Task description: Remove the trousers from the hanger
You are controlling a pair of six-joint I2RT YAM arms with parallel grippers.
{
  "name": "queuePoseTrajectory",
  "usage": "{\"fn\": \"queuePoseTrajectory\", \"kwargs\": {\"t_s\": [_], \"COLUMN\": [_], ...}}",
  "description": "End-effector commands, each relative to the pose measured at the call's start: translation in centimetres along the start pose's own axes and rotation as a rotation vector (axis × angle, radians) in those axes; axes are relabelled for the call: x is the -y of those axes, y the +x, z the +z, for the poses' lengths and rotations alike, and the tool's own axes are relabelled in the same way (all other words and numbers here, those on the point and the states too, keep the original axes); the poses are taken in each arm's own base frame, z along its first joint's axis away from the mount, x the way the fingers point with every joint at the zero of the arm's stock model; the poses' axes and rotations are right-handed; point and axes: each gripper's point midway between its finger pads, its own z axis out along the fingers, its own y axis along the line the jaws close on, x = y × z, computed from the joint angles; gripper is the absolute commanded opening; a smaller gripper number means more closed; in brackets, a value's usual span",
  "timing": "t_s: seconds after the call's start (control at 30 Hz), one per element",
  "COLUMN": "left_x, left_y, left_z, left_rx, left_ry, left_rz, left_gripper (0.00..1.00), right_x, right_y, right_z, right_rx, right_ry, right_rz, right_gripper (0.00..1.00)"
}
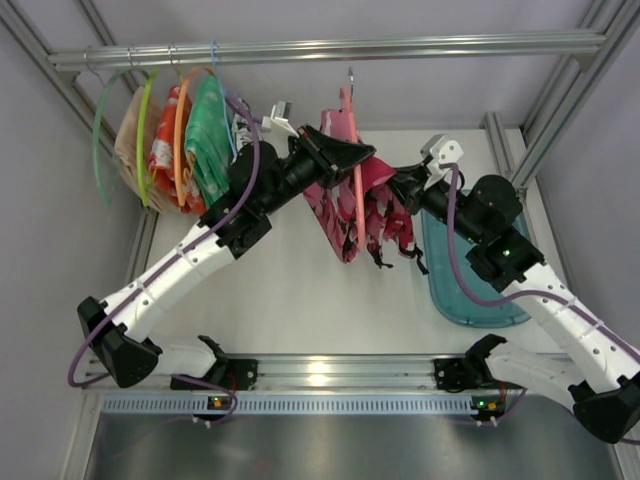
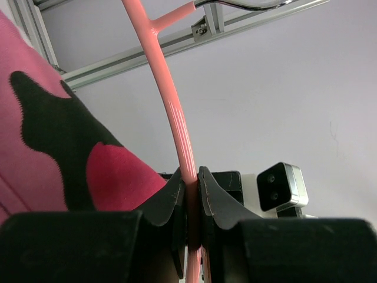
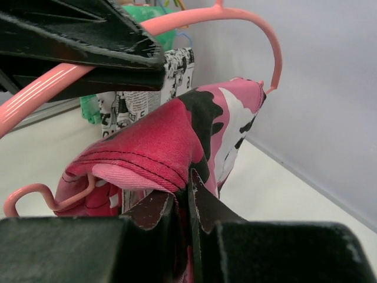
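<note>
Hanging at the upper centre of the top view, the trousers (image 1: pixel 342 225) look light, soft and floppy on the thin springy hanger (image 1: pixel 357 185), so left fingers (image 2: pixel 166 203) clamped on its arc and right fingers (image 3: pixel 207 213) pinching a cloth fold seem apt holds

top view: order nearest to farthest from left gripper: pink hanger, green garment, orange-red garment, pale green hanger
1. pink hanger, held by left gripper
2. green garment, to its left
3. orange-red garment, further left
4. pale green hanger, far left
</note>
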Motion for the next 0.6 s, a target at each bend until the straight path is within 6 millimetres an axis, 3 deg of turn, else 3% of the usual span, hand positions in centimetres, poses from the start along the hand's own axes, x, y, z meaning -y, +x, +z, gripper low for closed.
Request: {"fn": "queuePoseTrajectory", "kwargs": {"t_s": [0.0,0.33,0.37,0.57], "left_x": [7.9,8.7,8.8,8.9], "left_y": [-2.4,-2.7,-2.8,-2.8], "left_z": [-1.4,-0.7,-0.8,-0.6], "left_rx": [0.075,0.078,0.078,0.079], "left_ry": [0.222,0.236,0.236,0.239], "left_rz": [0.052,0.061,0.061,0.07], "left_gripper": [0.0,0.0,0.0,0.0], "right_x": [-1.1,-4.0,-4.0,-4.2], "right_y": [-4.4,-1.8,-1.7,-1.4], "right_z": [0.4,1.8,1.8,1.8], "right_rx": [0.163,0.13,0.13,0.136], "right_ry": [-0.039,-0.097,-0.094,-0.095], "right_rz": [-0.006,0.022,0.023,0.013], "right_gripper": [0.09,0.25,0.32,0.42]}}
